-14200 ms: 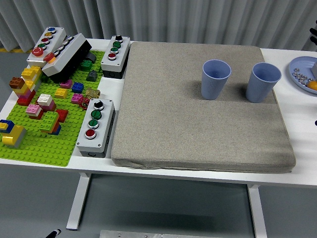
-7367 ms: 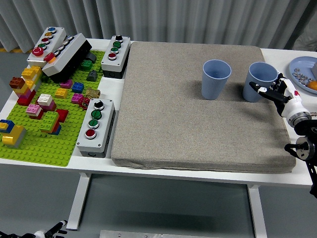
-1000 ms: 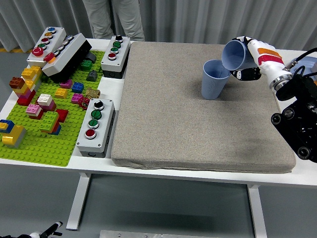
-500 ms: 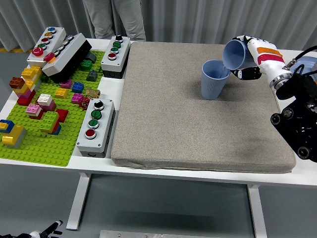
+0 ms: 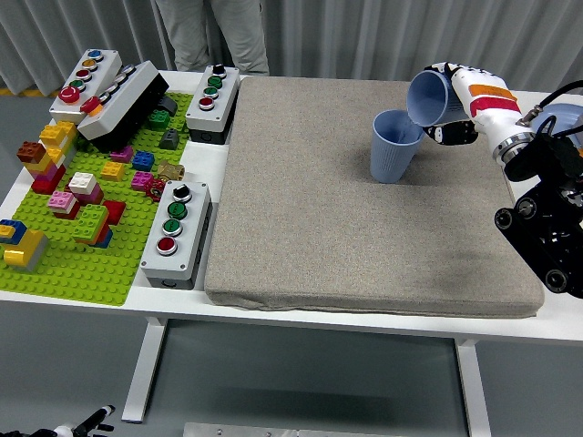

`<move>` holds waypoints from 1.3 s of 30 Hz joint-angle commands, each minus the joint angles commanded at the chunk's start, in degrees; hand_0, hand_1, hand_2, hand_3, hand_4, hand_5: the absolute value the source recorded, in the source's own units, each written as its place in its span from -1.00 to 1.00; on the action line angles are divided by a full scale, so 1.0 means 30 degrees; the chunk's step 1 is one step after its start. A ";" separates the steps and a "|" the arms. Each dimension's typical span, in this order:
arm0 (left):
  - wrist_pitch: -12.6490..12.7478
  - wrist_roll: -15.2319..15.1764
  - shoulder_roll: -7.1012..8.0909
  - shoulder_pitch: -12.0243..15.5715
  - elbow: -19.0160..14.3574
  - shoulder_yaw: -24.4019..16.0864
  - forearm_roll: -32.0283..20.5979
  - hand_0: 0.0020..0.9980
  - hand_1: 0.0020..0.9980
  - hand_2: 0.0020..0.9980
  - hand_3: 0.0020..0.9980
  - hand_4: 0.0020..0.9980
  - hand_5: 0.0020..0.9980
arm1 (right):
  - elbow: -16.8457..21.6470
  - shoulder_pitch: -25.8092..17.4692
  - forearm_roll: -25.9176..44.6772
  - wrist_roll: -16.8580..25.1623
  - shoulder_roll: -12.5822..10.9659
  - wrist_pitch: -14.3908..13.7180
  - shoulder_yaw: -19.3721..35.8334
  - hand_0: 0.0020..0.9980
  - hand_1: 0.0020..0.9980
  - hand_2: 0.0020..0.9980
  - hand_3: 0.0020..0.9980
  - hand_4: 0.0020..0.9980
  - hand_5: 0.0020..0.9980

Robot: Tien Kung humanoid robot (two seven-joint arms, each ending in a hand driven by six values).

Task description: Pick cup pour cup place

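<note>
Right hand point(image 5: 458, 102) grips tilted cup point(image 5: 428, 98) over upright cup point(image 5: 393, 146) on grey mat point(image 5: 364, 237).

Person point(image 5: 211, 32) cut off at top edge, legs only; plate point(image 5: 567, 116) largely hidden behind right arm.

We see a white table point(image 5: 369, 320) with a thick grey mat point(image 5: 364, 196) covering most of its middle and right. To the left of the mat lies a green baseplate point(image 5: 64, 264) strewn with coloured toy bricks point(image 5: 77, 196). At its far end a white button box point(image 5: 84, 80) sits beside a black-based white one point(image 5: 123, 105) that leans tilted against it. A third button box point(image 5: 212, 102) stands at the mat's far left corner, and a fourth point(image 5: 176, 232) lies between the baseplate and the mat's left edge, nearer to us. At the far right edge we glimpse part of a blue plate point(image 5: 567, 114). A person's legs point(image 5: 211, 35) stand beyond the table's far side, before a grey curtain point(image 5: 364, 36).
</note>
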 joint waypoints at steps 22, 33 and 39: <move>-0.0006 0.0047 0.0026 0.0102 0.0000 -0.0148 0.0139 0.66 0.65 0.77 0.64 0.28 1.00 | 0.0298 0.0261 -0.0459 -0.0377 -0.0157 -0.0156 -0.0874 0.63 0.40 0.15 0.35 0.45 -0.85; -0.0012 0.0060 0.0037 0.0184 0.0000 -0.0088 0.0091 0.66 0.65 0.77 0.63 0.28 1.00 | 0.0300 0.0365 -0.0574 -0.0440 -0.0270 -0.0202 -0.1232 0.63 0.39 0.15 0.35 0.45 -0.86; -0.0002 0.0054 0.0045 0.0159 0.0000 -0.0085 0.0062 0.66 0.65 0.77 0.63 0.29 1.00 | 0.0361 0.0570 -0.0746 -0.0547 -0.0514 -0.0209 -0.1480 0.64 0.41 0.15 0.34 0.46 -0.85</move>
